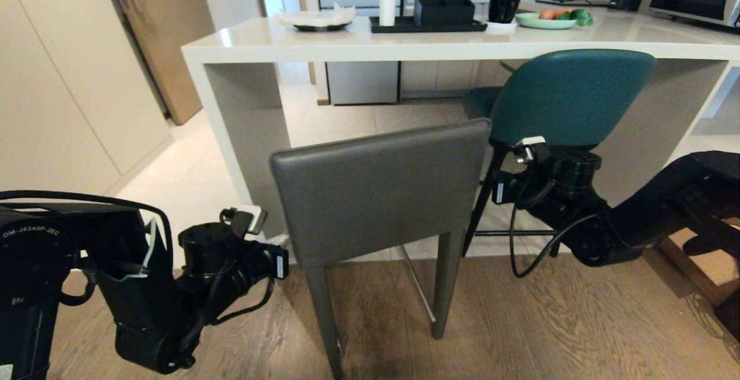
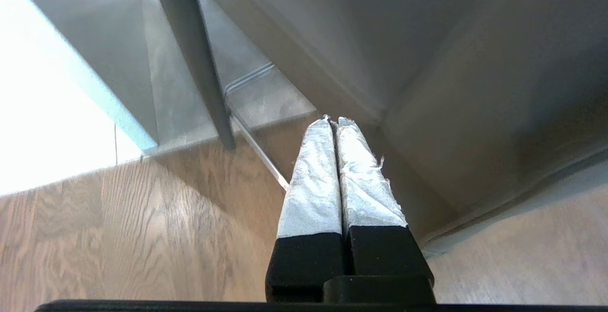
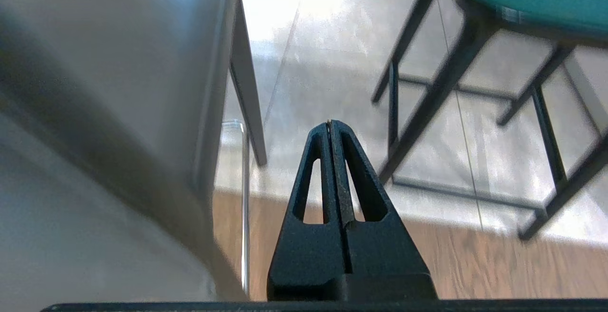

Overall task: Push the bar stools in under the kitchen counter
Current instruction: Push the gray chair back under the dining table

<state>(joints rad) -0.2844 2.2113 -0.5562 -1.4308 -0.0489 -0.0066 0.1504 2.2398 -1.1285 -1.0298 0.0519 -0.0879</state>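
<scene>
**Grey stool next: shove it, don't grab**

Left claw (image 2: 332, 122) pinched shut, holding nothing, tips right by the grey stool (image 1: 378, 186) underside. Right claw (image 3: 329, 123) also closed & empty, between both stools. Teal stool (image 1: 569, 96) sits partly under the desk (image 1: 347, 41); grey one is out on the floor. Rigid, prob tippy, so push low w/ both.

Head camera overlooking grey stool (image 1: 378, 195); wrist cameras close beneath

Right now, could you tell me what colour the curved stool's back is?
Teal, clearest in the head view.
</scene>
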